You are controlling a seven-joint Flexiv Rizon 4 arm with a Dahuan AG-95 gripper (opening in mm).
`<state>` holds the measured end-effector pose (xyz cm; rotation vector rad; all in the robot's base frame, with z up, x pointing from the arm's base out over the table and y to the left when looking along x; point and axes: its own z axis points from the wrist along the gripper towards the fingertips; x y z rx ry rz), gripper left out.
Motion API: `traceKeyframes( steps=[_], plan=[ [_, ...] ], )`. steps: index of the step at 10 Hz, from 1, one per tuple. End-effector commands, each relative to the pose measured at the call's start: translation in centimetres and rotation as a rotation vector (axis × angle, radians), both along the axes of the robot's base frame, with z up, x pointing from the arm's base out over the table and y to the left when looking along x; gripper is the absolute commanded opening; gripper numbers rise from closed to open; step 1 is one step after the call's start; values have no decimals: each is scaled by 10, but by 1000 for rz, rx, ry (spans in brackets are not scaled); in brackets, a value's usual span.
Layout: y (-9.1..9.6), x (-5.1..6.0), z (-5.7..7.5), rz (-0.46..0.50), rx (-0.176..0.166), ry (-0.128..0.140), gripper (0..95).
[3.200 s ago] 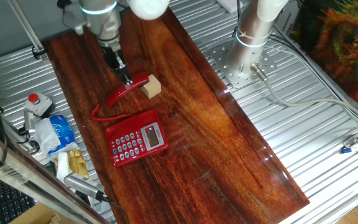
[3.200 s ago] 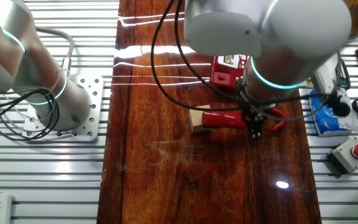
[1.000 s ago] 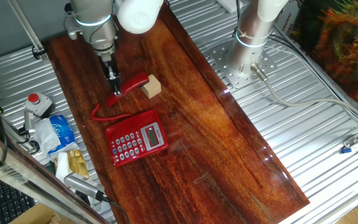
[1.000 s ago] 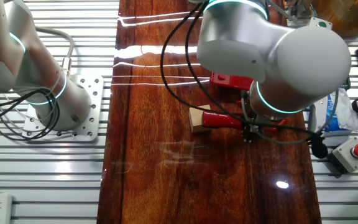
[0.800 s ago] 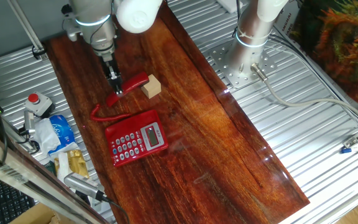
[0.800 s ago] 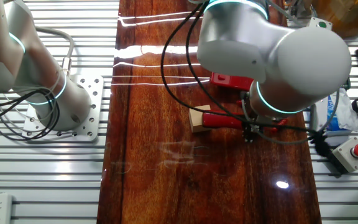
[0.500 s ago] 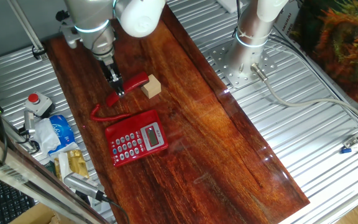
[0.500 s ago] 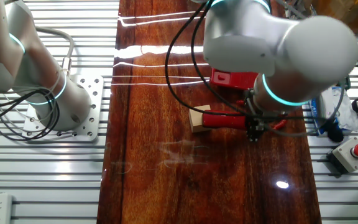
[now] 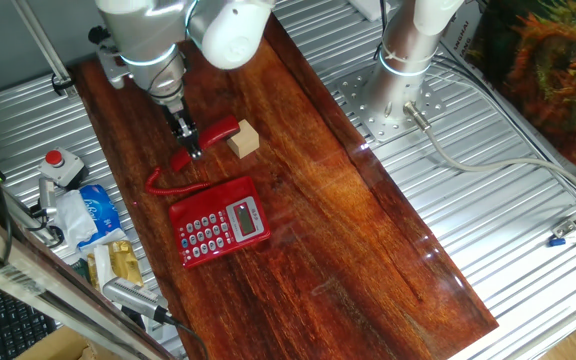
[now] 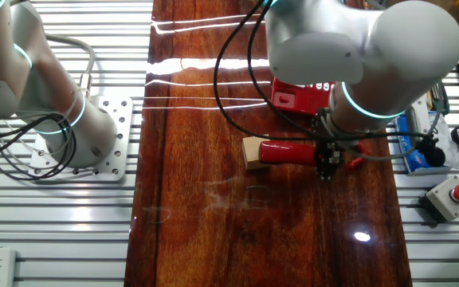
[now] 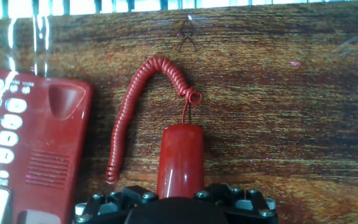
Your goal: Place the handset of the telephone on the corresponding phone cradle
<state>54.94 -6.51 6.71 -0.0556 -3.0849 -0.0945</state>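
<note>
The red handset (image 9: 220, 131) lies on the wooden table, one end against a small tan wooden cube (image 9: 245, 140). Its coiled cord (image 11: 133, 107) curls towards the red telephone (image 9: 218, 222). My gripper (image 9: 192, 149) stands upright over the handset's cord end and is shut on it. In the hand view the handset (image 11: 179, 155) runs out from between the jaws (image 11: 179, 200), and the phone cradle (image 11: 56, 140) lies bare beside the keypad at the left. The other fixed view shows the gripper (image 10: 325, 166) on the handset (image 10: 287, 151), in front of the telephone (image 10: 300, 96).
A grey box with a red button (image 9: 56, 165) and a blue packet (image 9: 96, 210) lie off the table's left side. The wooden cube (image 10: 253, 152) touches the handset's far end. A second arm's base (image 9: 408, 50) stands at the back right.
My gripper slid along the handset from near the cube towards the cord end, then shifted slightly. The handset, cube and telephone stay about where they were.
</note>
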Motion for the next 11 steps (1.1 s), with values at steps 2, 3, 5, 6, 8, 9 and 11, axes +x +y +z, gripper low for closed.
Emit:
traceKeyframes(
  steps=[2, 3, 5, 6, 8, 9, 11],
  plan=[
    [1, -1, -1, -113, 65, -10, 570],
    [1, -1, -3, -112, 66, -11, 570],
    [2, -1, -6, -109, 70, -11, 570],
    [2, -1, -6, -106, 73, -10, 570],
    [2, -2, -8, -105, 72, -10, 760],
    [2, -3, -8, -103, 73, -7, 760],
    [3, -4, -11, -105, 74, 4, 760]
  ],
)
